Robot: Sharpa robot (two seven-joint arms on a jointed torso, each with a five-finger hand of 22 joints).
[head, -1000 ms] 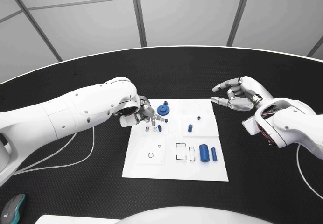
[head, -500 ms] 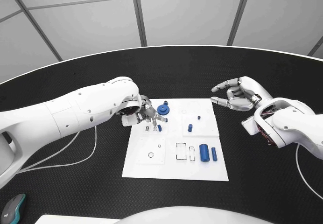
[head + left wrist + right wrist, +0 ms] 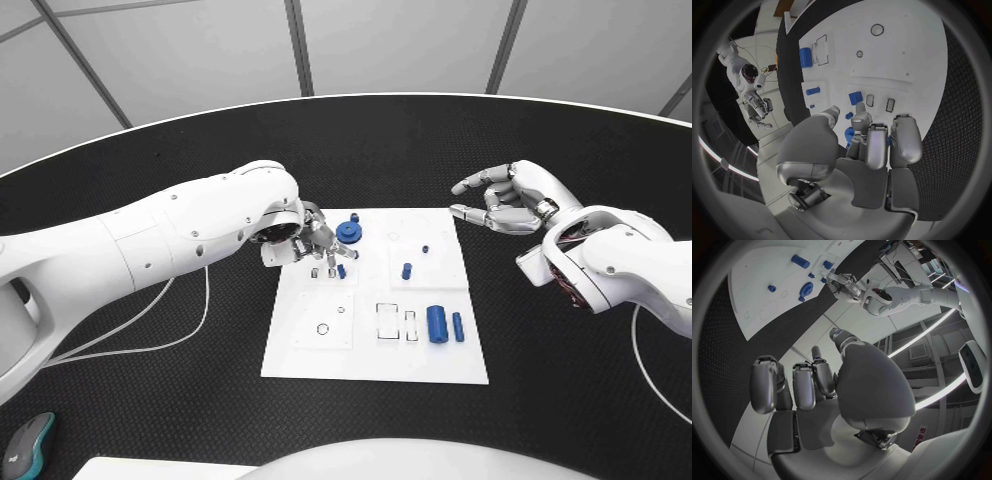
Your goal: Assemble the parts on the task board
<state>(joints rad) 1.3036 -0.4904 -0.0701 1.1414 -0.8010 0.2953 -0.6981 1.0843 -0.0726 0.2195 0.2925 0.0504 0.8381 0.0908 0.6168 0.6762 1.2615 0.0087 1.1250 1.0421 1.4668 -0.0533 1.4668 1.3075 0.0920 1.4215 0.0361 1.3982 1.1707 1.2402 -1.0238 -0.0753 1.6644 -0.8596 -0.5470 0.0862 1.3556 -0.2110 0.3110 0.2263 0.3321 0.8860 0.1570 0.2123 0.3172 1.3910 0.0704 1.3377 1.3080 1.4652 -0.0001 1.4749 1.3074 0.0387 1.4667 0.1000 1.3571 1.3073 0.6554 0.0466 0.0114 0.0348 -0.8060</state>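
Head view showed no readable writing on the white task board (image 3: pixel 378 350), which lay mid-table on the black table (image 3: pixel 173 400). The left hand (image 3: pixel 310 245) hung over the board's far left corner, fingers curled beside a round blue part (image 3: pixel 348 233); whether it gripped anything I could not tell. A large blue cylinder (image 3: pixel 436 325) lay near the board's right edge. The right hand (image 3: pixel 502 200) hovered off the board, released, fingers apart. A dark computer mouse (image 3: pixel 26 447) sat at the table's near left. Left wrist view added small dark slots (image 3: pixel 890 104) just past the fingertips (image 3: pixel 877 131).
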